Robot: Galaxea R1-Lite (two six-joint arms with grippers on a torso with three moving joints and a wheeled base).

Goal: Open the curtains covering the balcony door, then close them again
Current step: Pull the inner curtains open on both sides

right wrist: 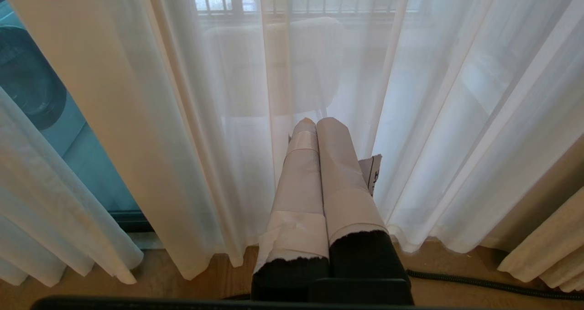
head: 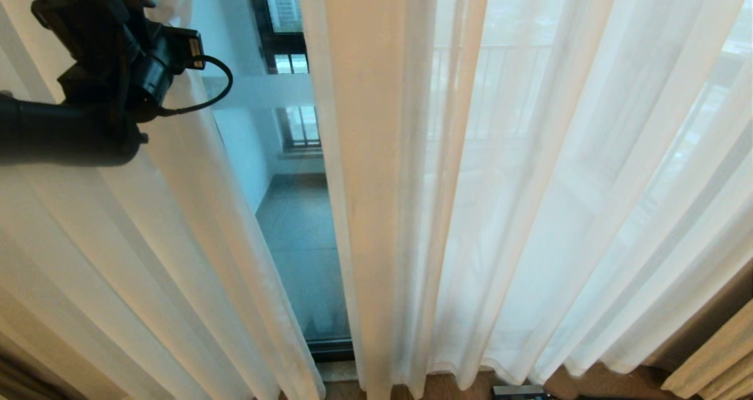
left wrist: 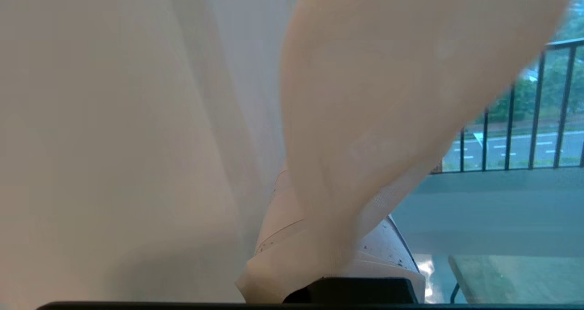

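1. Left gripper (left wrist: 337, 237) is up high at the head view's left, clamped on a fold of the sheer curtains (head: 529, 200). The wrist view shows fabric bunched over the taped fingers (left wrist: 388, 250), pinched tight bc a thin slippery panel needs a firm pinch to be dragged sideways

2. Grip sits on the inner edge of the left sheer panel (head: 194, 223), probably bc pulling the leading edge moves the whole panel along its rail; which way it is being pulled can't be judged

3. Curtains hang floor-length across the balcony door (head: 294, 241). A gap betw the left and right sheers shows bare glass, the dark frame at the bottom and balcony floor beyond, so they're part open here

4. Thick beige drapes (head: 717, 353) bunched at far right, clear of the glass, so only the sheers cover it

5. Right gripper (right wrist: 319, 164) parked low w/ taped fingers pressed together, holding nothing, pointing at the right sheer; idle since one arm does for this pull

6. Exact contact pt is hazy in the wrist view, cloth hides most of the fingers
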